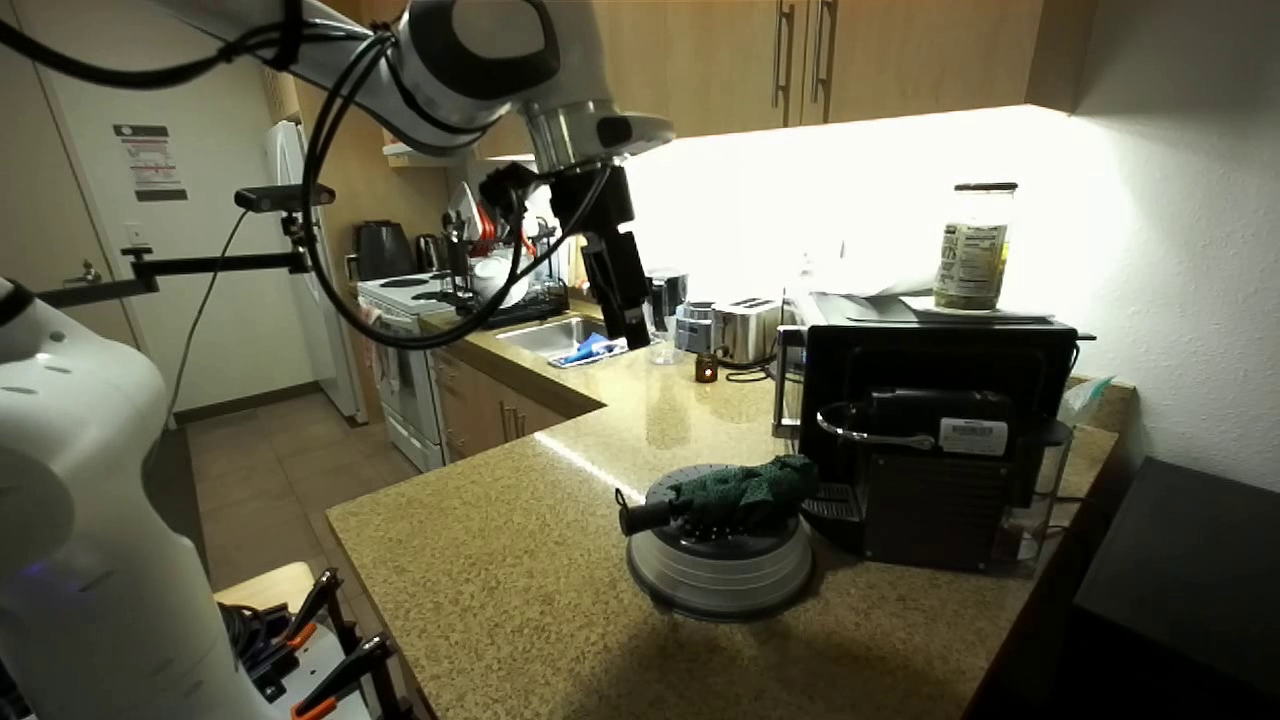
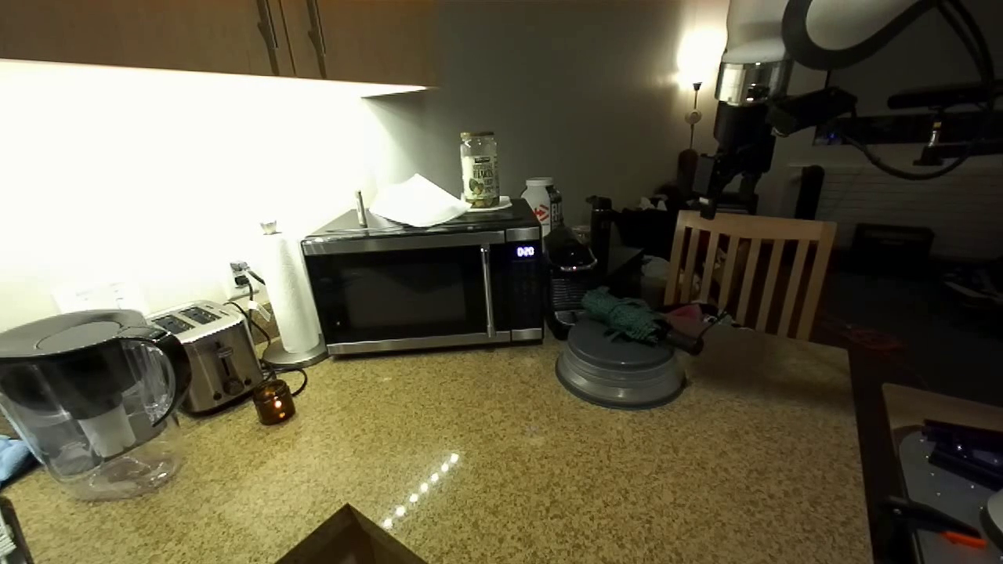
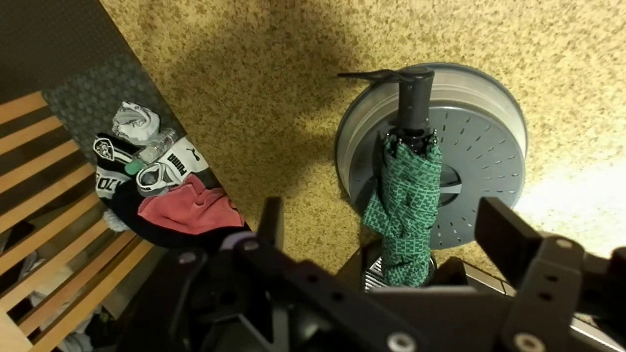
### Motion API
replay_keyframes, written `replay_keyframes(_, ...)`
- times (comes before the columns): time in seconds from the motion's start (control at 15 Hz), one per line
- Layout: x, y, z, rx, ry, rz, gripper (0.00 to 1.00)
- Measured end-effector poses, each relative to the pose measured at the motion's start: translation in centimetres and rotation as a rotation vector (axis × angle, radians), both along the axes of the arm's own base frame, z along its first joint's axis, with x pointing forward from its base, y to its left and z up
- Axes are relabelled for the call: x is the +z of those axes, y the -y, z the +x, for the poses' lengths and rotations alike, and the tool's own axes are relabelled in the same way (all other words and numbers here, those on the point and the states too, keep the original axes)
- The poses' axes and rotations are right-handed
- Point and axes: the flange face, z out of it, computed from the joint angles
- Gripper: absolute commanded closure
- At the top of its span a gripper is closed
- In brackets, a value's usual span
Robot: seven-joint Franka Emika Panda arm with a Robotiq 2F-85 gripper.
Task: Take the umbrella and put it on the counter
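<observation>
The umbrella (image 3: pixel 412 177), folded, lies across the top of a round grey dish (image 3: pixel 489 161), its black handle (image 3: pixel 414 102) reaching past the top's edge; it is not yet laid on the counter (image 1: pixel 490 580) proper; the tool (image 3: pixel 381 205) hangs above and well apart from it, fingers (image 3: pixel 506 234) spread wide, holding nothing; in the wrist view they stand to either side of the green canopy (image 3: pixel 407 210).

Handling, by judgement: light in weight; soft and yielding at the cloth, stiffer along the shaft and ribs within; handle probably hard and smooth, so liable to turn; ribs may bend under a hard pinch. Recommended hold: across the canopy near its middle, one jaw to each side; the loose flap (image 3: pixel 375 217) and the strap (image 3: pixel 364 76) could snag or trail.

Surroundings: a black coffee machine (image 1: pixel 940 510) stands just beside the canopy end away from the handle, which shows over the ribbed drip tray (image 3: pixel 374 276) in the wrist view; whether they touch cannot be told; this is judged the chief obstacle to a low approach; the dish may slide or tip if pressed; the microwave (image 2: pixel 415 290) bears a jar (image 2: pixel 479 176); the wooden chair (image 2: pixel 748 266) and clothing (image 3: pixel 188 208) lie beyond the counter's edge, and should not hinder.
</observation>
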Motion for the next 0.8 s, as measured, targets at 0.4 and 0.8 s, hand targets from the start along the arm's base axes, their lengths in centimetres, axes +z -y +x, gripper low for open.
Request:
replay_keyframes(0.4, -2.1, 0.1, 0.7, -0.009, -0.056, 0.030, 0.00)
replay_keyframes(0.8, -4.3, -0.7, 1.9, 0.012, -0.090, 0.084, 0.00)
